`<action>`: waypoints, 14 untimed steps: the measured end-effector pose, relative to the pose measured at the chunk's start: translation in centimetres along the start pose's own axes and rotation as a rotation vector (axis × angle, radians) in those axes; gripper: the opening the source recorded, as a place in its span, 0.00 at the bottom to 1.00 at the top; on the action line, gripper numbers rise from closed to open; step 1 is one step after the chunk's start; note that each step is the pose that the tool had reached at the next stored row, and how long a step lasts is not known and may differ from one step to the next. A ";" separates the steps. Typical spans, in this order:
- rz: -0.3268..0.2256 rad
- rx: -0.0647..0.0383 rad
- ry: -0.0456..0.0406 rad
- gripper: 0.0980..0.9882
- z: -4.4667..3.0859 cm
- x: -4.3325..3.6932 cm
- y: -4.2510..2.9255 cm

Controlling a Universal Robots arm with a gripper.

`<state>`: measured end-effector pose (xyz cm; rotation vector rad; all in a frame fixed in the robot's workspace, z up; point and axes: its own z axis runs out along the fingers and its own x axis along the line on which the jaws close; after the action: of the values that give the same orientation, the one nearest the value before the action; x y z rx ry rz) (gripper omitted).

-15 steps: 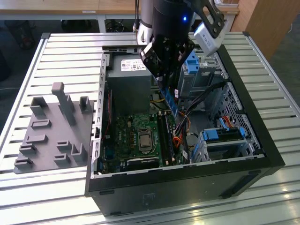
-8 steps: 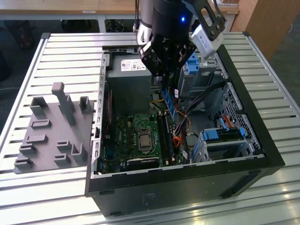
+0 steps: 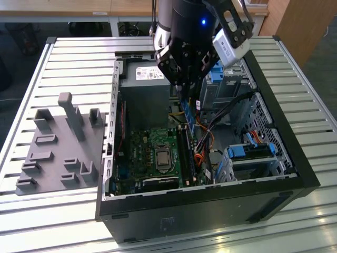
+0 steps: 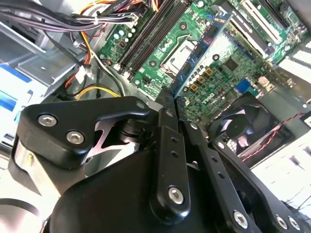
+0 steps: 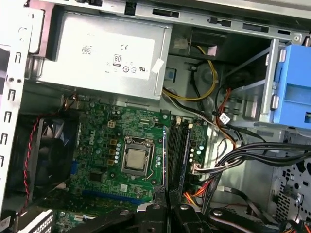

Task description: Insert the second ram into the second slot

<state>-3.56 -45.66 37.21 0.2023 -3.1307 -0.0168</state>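
In the exterior view my gripper hangs over the open computer case, shut on the second ram. This thin blue stick points down toward the motherboard. Below it, the long black memory slots run beside the processor socket. The second wrist view looks past the black fingers along the blue ram, which sits above the board and off to one side of the slots. In the first wrist view the ram appears edge-on, rising from the gripper close beside the slots.
A grey power supply sits at the case's far end. Black and coloured cables cross beside the slots. Blue drive-bay clips stand at the exterior view's right. A fan lies inside the case. A grey fixture plate lies outside the case on the left.
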 end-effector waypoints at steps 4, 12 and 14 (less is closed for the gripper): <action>0.043 0.001 -0.0003 0.04 0.02 0.00 0.00; 0.156 0.004 -0.0010 0.04 0.08 0.00 0.00; 0.184 0.004 -0.0012 0.04 0.10 0.00 0.00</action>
<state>-3.56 -45.66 37.10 -0.0865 -3.1366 -0.0093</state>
